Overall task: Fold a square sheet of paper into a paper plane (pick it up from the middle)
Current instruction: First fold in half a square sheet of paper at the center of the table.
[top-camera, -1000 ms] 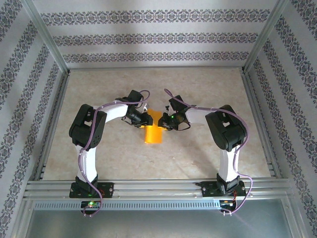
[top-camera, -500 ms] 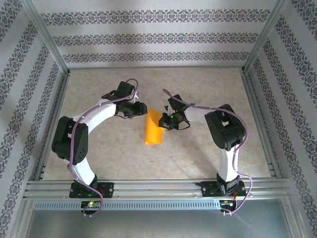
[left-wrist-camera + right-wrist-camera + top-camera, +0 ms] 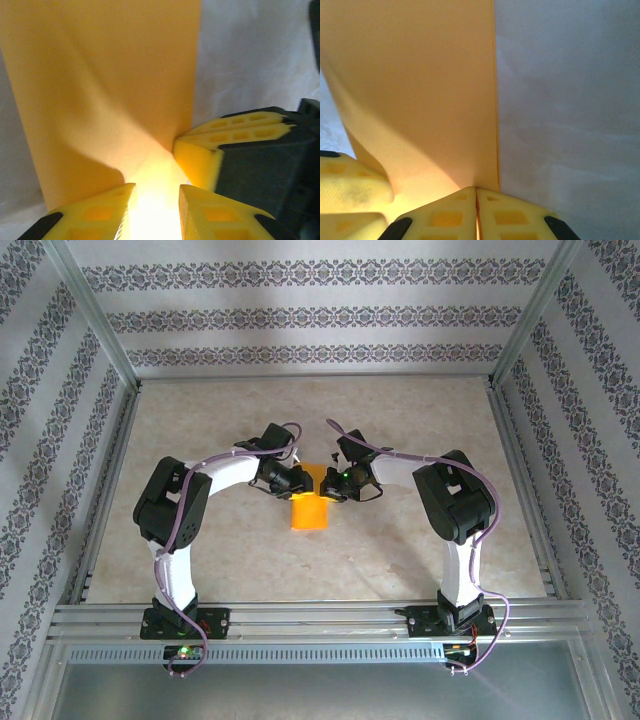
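The square sheet of paper [image 3: 310,514] is bright orange and narrow, with a long crease, lying mid-table. Its middle lifts between the two grippers. My right gripper [image 3: 328,485] is shut on the sheet's right edge [image 3: 490,125], with the pads [image 3: 455,210] pressed together on it [image 3: 476,192]. My left gripper [image 3: 297,480] stands open at the middle of the left edge; in the left wrist view the sheet [image 3: 100,75] runs into the gap between its fingertips [image 3: 156,210]. The right gripper's yellow fingers [image 3: 200,160] sit just to the right there.
The beige marbled tabletop [image 3: 400,420] is bounded by metal frame rails [image 3: 515,460] and patterned walls. Both arms bend inward toward the centre, elbows out to the sides. Bare table lies beyond and in front of the paper.
Half a second ago the left arm had swung out to the upper left, away from the sheet; it has come back to the middle of the sheet's left edge. The right gripper stayed put.
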`<action>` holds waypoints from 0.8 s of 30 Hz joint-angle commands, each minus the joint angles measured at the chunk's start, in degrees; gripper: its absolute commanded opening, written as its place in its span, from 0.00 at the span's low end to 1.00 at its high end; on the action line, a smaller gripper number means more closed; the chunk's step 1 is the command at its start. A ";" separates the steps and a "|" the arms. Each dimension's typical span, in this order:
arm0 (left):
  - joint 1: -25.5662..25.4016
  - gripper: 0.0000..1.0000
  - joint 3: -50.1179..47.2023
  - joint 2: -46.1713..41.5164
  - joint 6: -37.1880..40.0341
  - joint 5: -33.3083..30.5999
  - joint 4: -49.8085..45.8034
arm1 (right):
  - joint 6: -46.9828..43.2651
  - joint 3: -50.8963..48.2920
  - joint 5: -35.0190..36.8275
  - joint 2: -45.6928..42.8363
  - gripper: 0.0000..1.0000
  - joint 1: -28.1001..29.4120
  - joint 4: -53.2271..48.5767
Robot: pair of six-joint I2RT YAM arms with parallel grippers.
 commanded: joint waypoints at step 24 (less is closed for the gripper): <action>6.76 0.26 -10.09 -5.17 6.88 -6.80 -2.68 | -0.79 -3.56 13.50 7.13 0.09 0.63 -10.04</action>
